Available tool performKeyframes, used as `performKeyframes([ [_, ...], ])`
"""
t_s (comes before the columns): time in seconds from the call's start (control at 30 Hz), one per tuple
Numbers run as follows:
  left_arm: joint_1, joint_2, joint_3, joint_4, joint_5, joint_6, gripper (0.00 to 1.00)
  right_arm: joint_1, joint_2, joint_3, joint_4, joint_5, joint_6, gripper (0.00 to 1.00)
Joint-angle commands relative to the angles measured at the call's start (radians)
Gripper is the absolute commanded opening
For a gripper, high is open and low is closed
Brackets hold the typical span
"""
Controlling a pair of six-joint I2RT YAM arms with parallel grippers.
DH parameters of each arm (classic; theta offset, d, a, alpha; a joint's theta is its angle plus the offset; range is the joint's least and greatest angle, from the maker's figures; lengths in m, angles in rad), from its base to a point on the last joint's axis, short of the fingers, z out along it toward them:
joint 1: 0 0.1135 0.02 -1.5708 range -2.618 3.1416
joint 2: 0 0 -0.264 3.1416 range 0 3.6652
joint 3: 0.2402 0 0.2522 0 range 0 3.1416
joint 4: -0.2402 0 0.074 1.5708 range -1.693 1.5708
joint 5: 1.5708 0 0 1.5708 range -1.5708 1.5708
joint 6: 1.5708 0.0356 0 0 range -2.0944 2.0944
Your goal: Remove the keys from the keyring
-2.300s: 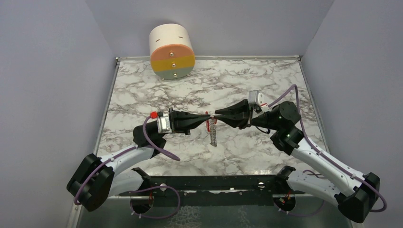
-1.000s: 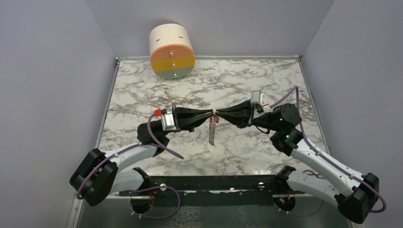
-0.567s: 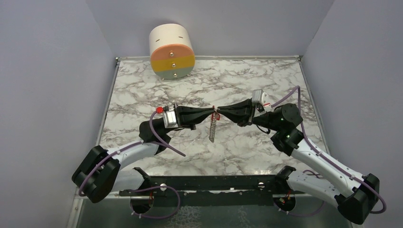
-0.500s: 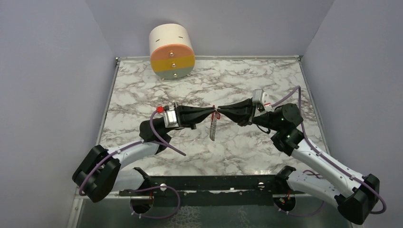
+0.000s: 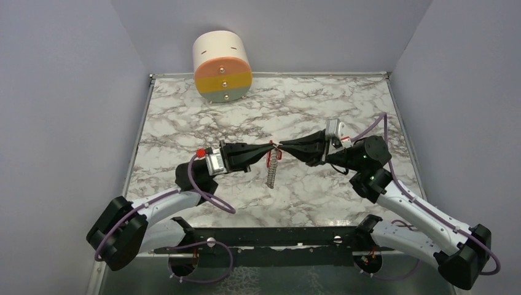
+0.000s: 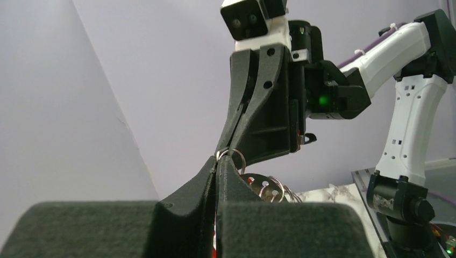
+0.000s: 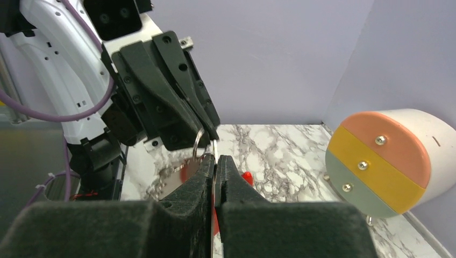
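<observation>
The small silver keyring [image 6: 232, 156] is pinched between both grippers' tips, above the middle of the marble table [image 5: 184, 123]. My left gripper [image 5: 271, 147] is shut on the keyring [image 7: 198, 141] from the left, its black fingers [image 6: 226, 177] pressed together. From the right, my right gripper [image 5: 281, 146] is shut on a thin metal edge of the same bunch. Below the tips hang the keys [image 5: 270, 173], a silver wire coil and a red piece [image 7: 247, 177]. A round silver tag with holes [image 6: 263, 187] shows just behind the left fingers.
A round cream drawer unit [image 5: 222, 66] with orange, yellow and grey fronts stands at the back left edge of the table. Purple walls enclose the table on three sides. Both arm bases sit on the black rail [image 5: 270, 236] at the near edge.
My left gripper has closed on the keyring. Both gripper tips and the hanging keys have shifted slightly left and toward the near edge. The right gripper has also closed.
</observation>
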Motion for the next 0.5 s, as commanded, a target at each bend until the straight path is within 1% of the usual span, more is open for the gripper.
performKeyframes([
  [0.0,-0.002,-0.095,-0.020,0.091,-0.080,0.069,0.00,0.003,-0.006,0.000,-0.022,-0.003,-0.007,0.01],
  [0.23,-0.002,-0.169,-0.031,0.026,-0.092,0.108,0.00,0.003,-0.012,-0.007,-0.019,0.005,-0.005,0.01],
  [0.47,-0.002,-0.157,-0.051,0.084,-0.123,0.091,0.00,0.003,-0.007,-0.008,-0.011,-0.009,0.008,0.01],
])
